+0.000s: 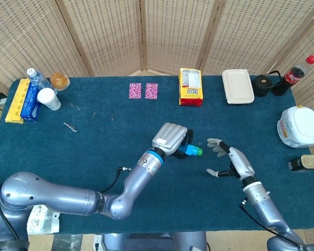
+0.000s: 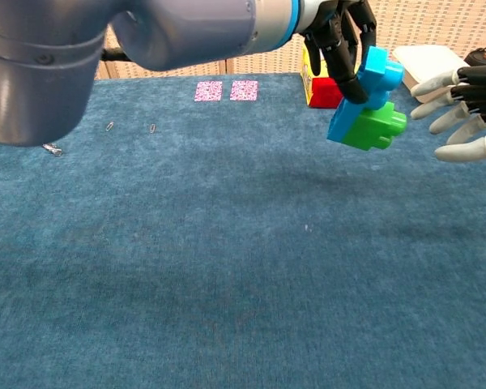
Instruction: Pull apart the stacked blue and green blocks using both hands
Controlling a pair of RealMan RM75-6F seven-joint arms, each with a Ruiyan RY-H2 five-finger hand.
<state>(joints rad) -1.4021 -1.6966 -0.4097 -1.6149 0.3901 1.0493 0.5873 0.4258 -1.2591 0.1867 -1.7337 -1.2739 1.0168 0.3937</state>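
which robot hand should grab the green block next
The right robot hand. It is open, empty and beside the green block. The left robot hand already holds the blue block, with the stack off the table.

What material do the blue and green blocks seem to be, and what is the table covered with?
Blue block and green block: probably moulded hard plastic, judging by the saturated colour, rounded studs and slight sheen. They are held above the table by the left robot hand. Table cover: seemingly a dark blue, matte fabric like carpet or felt, with a fuzzy, uneven nap and no reflections.
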